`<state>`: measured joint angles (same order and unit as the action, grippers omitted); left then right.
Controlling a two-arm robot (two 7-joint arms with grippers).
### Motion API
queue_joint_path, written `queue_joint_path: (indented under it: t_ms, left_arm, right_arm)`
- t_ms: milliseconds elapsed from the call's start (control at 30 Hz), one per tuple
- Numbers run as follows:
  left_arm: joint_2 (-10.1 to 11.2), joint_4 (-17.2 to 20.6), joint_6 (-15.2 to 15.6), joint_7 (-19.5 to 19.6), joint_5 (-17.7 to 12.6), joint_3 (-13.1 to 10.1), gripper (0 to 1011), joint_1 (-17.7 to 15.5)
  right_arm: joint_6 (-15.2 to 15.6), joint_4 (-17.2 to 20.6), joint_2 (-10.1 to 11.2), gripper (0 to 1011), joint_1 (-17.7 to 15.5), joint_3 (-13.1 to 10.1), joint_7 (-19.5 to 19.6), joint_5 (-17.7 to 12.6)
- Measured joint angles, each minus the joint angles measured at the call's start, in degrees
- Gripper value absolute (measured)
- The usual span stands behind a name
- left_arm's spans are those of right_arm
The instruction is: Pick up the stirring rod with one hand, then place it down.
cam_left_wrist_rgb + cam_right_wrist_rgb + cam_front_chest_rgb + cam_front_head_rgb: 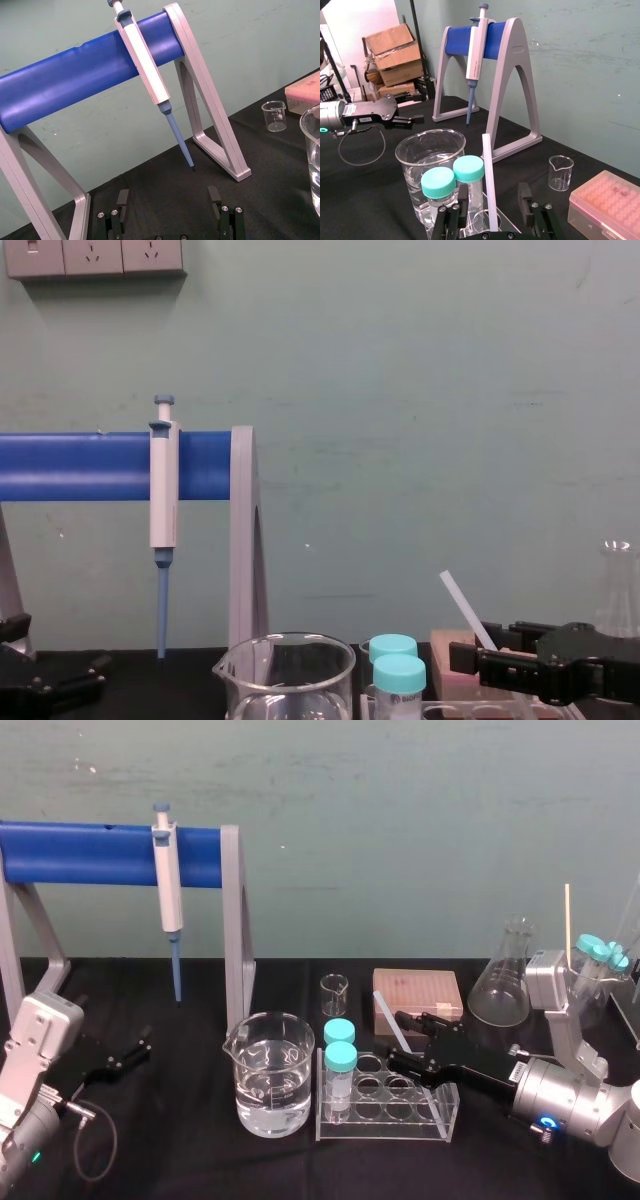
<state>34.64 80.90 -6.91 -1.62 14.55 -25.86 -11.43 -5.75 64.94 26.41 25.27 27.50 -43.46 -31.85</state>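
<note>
Right gripper (398, 1040) was over the rear right part of the tube rack (442, 1112), reaching in from the rack's right. Its jaws were partly open and gripping nothing. In the right wrist view a gap showed between each finger (462, 199) and the stirring rod (488, 180).

The stirring rod (390, 1020) stood between those jaws, leaning up, back and left across the rack. From the chest camera its top (462, 608) slanted above the rack. The lower end was hidden behind the gripper, so I could not tell whether it sat in a rack well.

Left gripper (138, 1048) was parked well to the rack's left, past the beaker (268, 1085). Its fingers were spread wide with nothing between them.

Judgement: the grasp was not yet made.

Risks:
- The rod was roughly centred in the gap, but one pad could still meet it first and push it sideways before the other arrived, toppling it toward the capped tubes (340, 1055) at the rack's left end.
- The rod looked smooth and thin, so a light or skewed pinch could let it pivot or slide through the pads on lifting.
- If the foot was in a well, any pull not along the rod's own lean could lever the rack and drag or tip it.
- The water-filled beaker stood just left of the rack, so a knocked tube or swinging rod could reach it.
</note>
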Motion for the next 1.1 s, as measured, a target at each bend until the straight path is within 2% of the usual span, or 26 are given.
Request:
queue_joint_path:
  t_ms: [67, 167, 200, 267, 400, 600, 1100]
  left_arm:
    - [0.0, 0.0, 0.0, 0.0, 0.0, 0.0, 1000, 0.0]
    - [0.0, 0.0, 0.0, 0.0, 0.0, 0.0, 1000, 0.0]
    - [0.0, 0.0, 0.0, 0.0, 0.0, 0.0, 1000, 0.0]
    - [0.0, 0.0, 0.0, 0.0, 0.0, 0.0, 1000, 0.0]
    - [0.0, 0.0, 0.0, 0.0, 0.0, 0.0, 1000, 0.0]
    - [0.0, 0.0, 0.0, 0.0, 0.0, 0.0, 1000, 0.0]
    - [0.0, 0.0, 0.0, 0.0, 0.0, 0.0, 1000, 0.0]
  right_arm:
    - [0.0, 0.0, 0.0, 574, 0.0, 0.0, 0.0, 0.0]
    - [0.0, 0.0, 0.0, 512, 0.0, 0.0, 0.0, 0.0]
    - [0.0, 0.0, 0.0, 449, 0.0, 0.0, 0.0, 0.0]
    - [0.0, 0.0, 0.0, 409, 0.0, 0.0, -0.1, 0.0]
    - [0.0, 0.0, 0.0, 249, 0.0, 0.0, -0.1, 0.0]
    - [0.0, 0.0, 0.0, 95, 0.0, 0.0, -0.1, 0.0]
    - [0.0, 0.0, 0.0, 72, 0.0, 0.0, -0.1, 0.0]
